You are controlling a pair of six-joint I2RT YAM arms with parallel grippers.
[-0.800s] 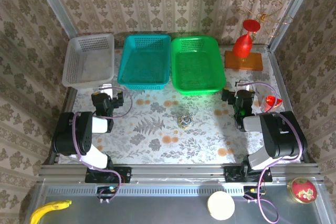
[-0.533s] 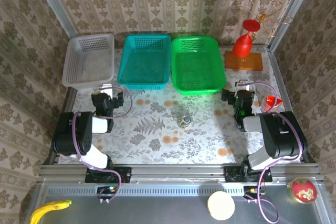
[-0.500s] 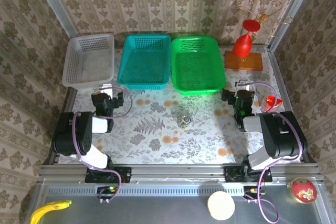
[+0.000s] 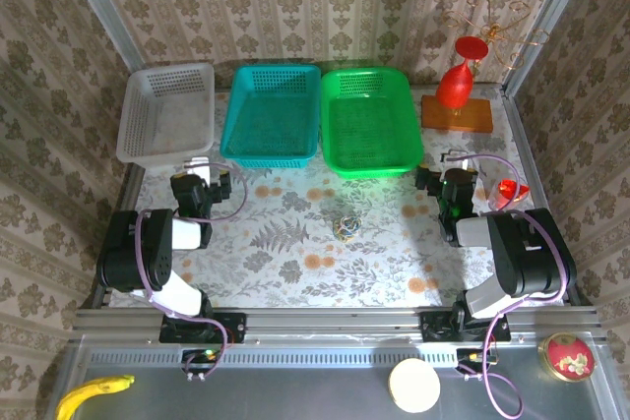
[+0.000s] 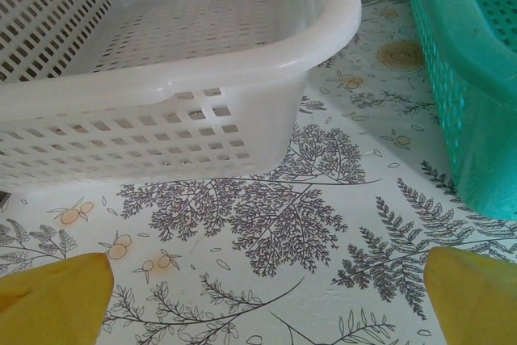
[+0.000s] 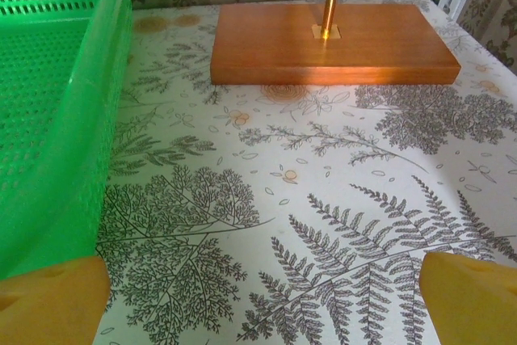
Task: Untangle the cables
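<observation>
The left gripper (image 5: 258, 296) stands wide, its two yellow fingertips (image 5: 56, 292) at the lower corners with nothing between them; straight ahead and a little to the left sits a white basket (image 5: 202, 70), its slotted wall facing the fingers; ahead to the right is a teal basket (image 5: 468, 78); both rest on a fern-printed tablecloth (image 5: 275, 216) beneath the gripper.

The desk (image 4: 281, 277) wears a white cover printed with grey ferns and small orange fruits. The teal basket (image 4: 272, 113) has perforated walls; left of it sits a white basket (image 4: 165, 110), right of it a bright green basket (image 4: 370, 123). Nearer than the teal basket, the cables (image 4: 346, 227) show bluish-purple and brown-yellow. Far right of it lies an orange-brown wooden base (image 4: 458, 115). The left end effector (image 5: 258, 313) and the right end effector (image 6: 258, 305) are tipped in yellow.
</observation>
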